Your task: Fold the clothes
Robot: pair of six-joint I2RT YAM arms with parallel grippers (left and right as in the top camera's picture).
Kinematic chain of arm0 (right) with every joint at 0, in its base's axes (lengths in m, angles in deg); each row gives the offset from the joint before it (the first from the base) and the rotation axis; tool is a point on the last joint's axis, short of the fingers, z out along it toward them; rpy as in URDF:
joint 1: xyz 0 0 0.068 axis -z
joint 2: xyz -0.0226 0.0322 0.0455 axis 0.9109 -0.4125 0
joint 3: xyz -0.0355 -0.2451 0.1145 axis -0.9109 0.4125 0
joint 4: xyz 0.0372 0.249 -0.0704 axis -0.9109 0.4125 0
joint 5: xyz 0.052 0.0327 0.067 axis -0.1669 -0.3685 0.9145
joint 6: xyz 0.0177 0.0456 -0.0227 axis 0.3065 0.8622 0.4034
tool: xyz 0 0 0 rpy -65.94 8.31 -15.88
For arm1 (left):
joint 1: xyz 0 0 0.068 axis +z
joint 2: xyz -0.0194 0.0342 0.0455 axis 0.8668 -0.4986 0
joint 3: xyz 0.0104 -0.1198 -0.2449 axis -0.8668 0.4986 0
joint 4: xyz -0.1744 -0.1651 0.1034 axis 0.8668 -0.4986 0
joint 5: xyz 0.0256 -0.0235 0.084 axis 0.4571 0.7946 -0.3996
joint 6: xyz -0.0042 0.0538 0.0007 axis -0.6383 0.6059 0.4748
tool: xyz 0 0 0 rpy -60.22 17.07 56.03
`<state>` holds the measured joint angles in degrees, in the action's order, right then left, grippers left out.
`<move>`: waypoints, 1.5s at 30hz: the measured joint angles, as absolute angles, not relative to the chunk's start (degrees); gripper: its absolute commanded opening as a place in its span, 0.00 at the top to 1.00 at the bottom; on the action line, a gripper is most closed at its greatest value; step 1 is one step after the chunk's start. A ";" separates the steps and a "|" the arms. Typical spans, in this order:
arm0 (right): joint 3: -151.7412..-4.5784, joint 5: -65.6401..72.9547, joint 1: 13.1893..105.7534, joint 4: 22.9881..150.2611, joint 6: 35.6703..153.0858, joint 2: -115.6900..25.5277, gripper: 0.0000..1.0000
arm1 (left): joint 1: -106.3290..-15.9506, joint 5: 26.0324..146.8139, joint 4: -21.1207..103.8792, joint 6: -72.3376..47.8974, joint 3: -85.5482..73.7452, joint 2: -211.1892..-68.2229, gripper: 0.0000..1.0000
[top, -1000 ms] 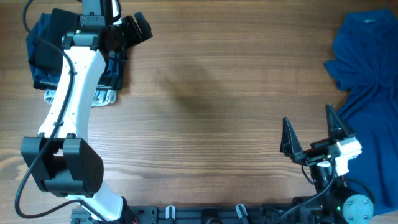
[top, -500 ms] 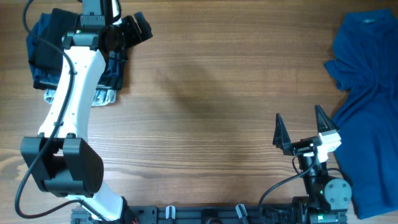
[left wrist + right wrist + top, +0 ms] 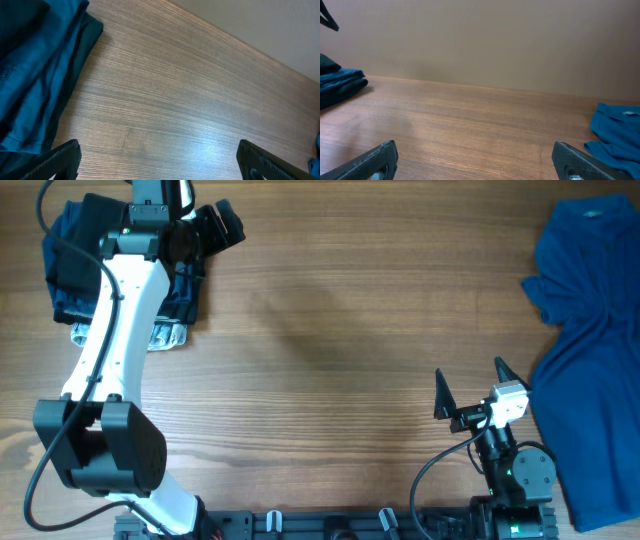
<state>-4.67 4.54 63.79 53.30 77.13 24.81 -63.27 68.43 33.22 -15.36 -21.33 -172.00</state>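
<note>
Crumpled bright blue fabric shirt (image 3: 590,330) lies unfolded at 3 o'clock, folded dark garment stack (image 3: 70,280) at 10. Right gripper (image 3: 468,370) at 5 o'clock and left gripper (image 3: 159,145) by the stack both gape wide, empty. Best bet: pinch a single layer at the shirt's near edge, then drag it flat to centre.

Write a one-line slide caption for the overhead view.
Open right hand hovers above the table beside a rumpled blue shirt; open left hand sits by folded clothes.
</note>
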 measured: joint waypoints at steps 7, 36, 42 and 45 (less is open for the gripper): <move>-4.67 4.54 63.79 53.35 77.13 24.81 0.01 | -63.27 68.43 33.19 -15.36 -21.33 -172.00 0.00; -4.67 4.54 63.79 53.39 77.13 24.81 0.00 | -67.80 68.02 31.05 -15.36 -20.74 -163.89 0.00; -4.67 4.54 63.79 53.39 77.13 24.81 0.01 | -72.93 68.04 31.07 -15.36 -20.68 -147.17 0.00; -4.67 4.54 63.79 53.39 77.13 24.81 0.01 | -73.17 68.04 31.16 -15.36 -20.26 -139.48 0.00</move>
<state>-4.67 4.54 63.79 53.39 77.13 24.81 -73.17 68.04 31.16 -15.36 -20.26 -139.48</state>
